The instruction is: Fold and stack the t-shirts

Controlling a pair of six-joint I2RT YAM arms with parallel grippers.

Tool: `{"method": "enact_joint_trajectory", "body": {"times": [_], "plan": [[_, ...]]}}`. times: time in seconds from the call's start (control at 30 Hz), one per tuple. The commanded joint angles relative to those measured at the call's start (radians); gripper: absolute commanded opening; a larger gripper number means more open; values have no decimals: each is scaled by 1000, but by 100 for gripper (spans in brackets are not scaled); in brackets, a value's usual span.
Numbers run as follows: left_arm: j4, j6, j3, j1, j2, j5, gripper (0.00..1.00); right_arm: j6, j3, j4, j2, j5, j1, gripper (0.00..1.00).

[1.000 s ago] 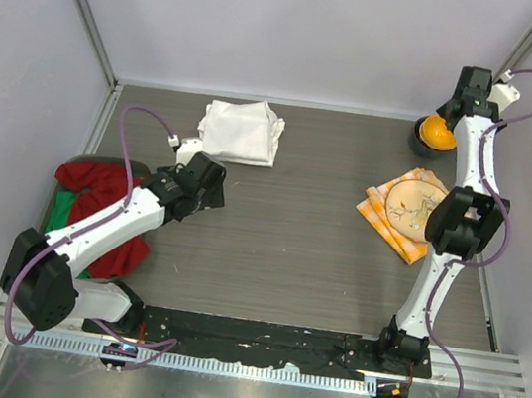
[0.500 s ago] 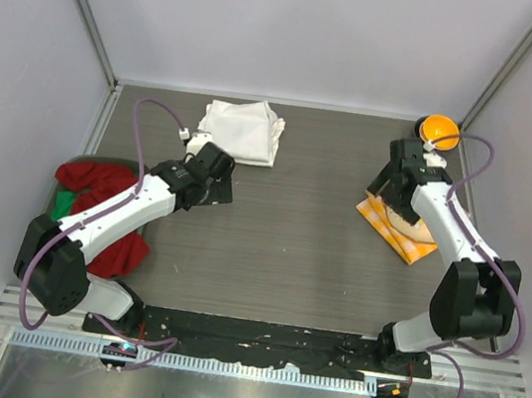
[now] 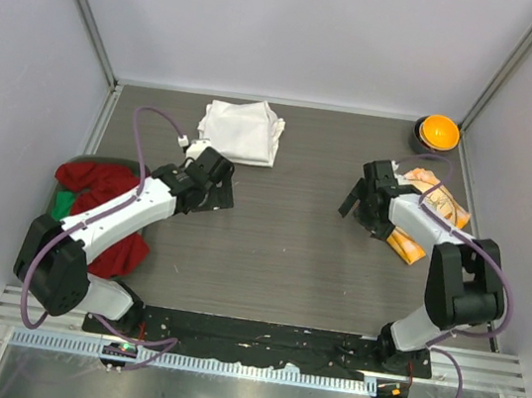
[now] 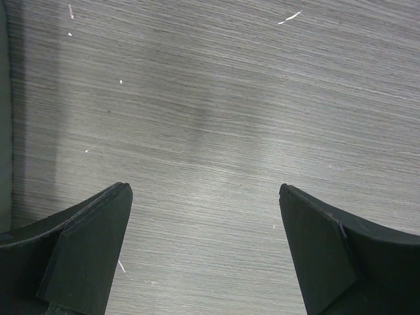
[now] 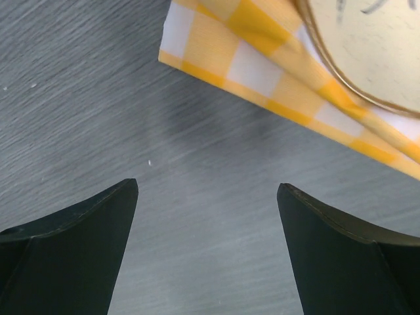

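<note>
Fingers of left gripper: apart over dark wood-grain table | right gripper: fingers apart, beside yellow-checked cloth | folded white cotton t-shirt: far edge | crumpled red t-shirt: left edge

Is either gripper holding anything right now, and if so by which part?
Nothing is held. The left gripper stands open over bare table; right gripper stands open beside the checked cloth, not touching it.

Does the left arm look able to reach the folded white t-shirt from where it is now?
Probably yes: the left tool hangs open over bare table just short of the white t-shirt, with nothing lying between them.
</note>
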Motion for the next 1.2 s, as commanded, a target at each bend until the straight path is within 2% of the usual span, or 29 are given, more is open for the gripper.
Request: {"method": "enact_joint_trajectory", "body": {"times": [0.0, 0.2, 0.37, 0.57, 0.7, 0.97, 1.07, 1.17], "plan": [[32, -14, -15, -5, -38, -11, 100, -35, 36, 134, 88, 8, 8, 94], [25, 9, 16, -4, -25, -52, 100, -58, 151, 151, 237, 47, -8, 94], [-4, 35, 49, -4, -5, -89, 100, -33, 224, 116, 322, 128, -84, 94], [-6, 54, 60, -1, -3, -108, 100, -10, 283, 105, 417, 90, -216, 94], [-7, 63, 69, 1, 9, -112, 100, -10, 319, 105, 446, 64, -262, 94], [5, 60, 65, 24, 6, -117, 100, -18, 364, 109, 458, 48, -246, 94], [-7, 66, 103, 41, -11, -119, 100, -52, 375, 135, 393, 108, -164, 94], [-32, 132, 190, 65, -5, -102, 100, -116, 385, 181, 259, 261, -14, 97]]}}
